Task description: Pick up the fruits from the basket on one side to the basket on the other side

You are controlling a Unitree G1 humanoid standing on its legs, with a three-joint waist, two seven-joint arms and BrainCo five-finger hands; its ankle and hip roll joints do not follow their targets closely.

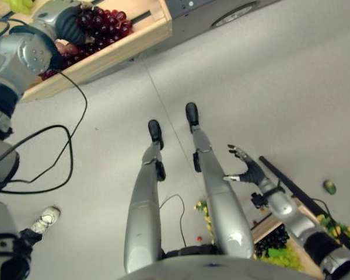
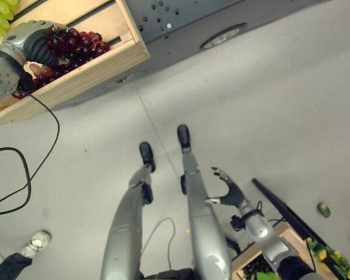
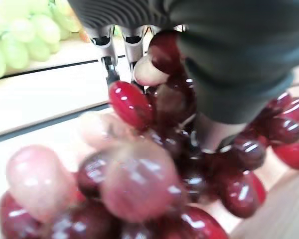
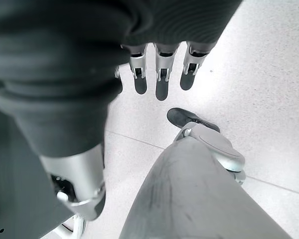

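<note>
A bunch of red grapes [image 1: 108, 26] lies in a wooden crate [image 1: 128, 41] at the upper left. My left hand [image 1: 70, 23] rests right on that bunch, and the grapes [image 3: 154, 164] crowd against it in the left wrist view. Pale green grapes [image 3: 25, 35] lie in the same crate behind a slat. At the lower right my right hand [image 1: 251, 169] hangs open above the floor, holding nothing, its fingers [image 4: 159, 74] straight. Just below it stands a second wooden crate [image 1: 268, 224] with dark grapes [image 1: 272, 239] and green fruit [image 1: 283, 256].
A green fruit [image 1: 329, 186] lies loose on the grey floor at the right. Small bits of fruit [image 1: 199, 238] lie between my legs. A dark bar [image 1: 291, 186] runs beside the right crate. A dark machine base [image 2: 221, 23] stands behind the left crate. A person's shoe [image 1: 46, 219] is at the lower left.
</note>
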